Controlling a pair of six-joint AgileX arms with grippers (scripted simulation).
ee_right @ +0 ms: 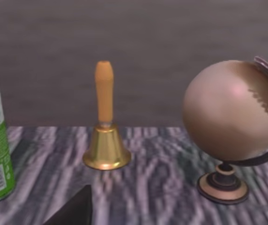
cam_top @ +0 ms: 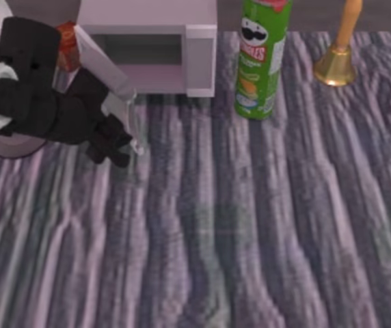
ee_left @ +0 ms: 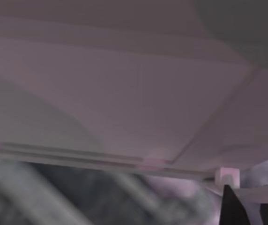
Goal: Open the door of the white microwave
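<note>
The white microwave [cam_top: 182, 20] stands at the back of the table, left of centre. Its door [cam_top: 110, 72] is swung out toward the front left, so the dark cavity [cam_top: 141, 49] shows. My left gripper [cam_top: 122, 142] is at the door's free outer edge, shut on it. In the left wrist view the door's pale panel [ee_left: 138, 103] fills most of the picture, and a thin pale edge runs between the dark fingers [ee_left: 232, 208]. My right gripper [ee_right: 73, 212] is parked off the table's right side, out of the top view, and shows only as a dark tip.
A tall green Pringles can [cam_top: 262, 58] stands just right of the microwave. A brass bell with an orange handle [cam_top: 338, 58] is at the back right, and a globe [ee_right: 232, 112] stands near it. A small red object [cam_top: 68, 41] sits behind my left arm.
</note>
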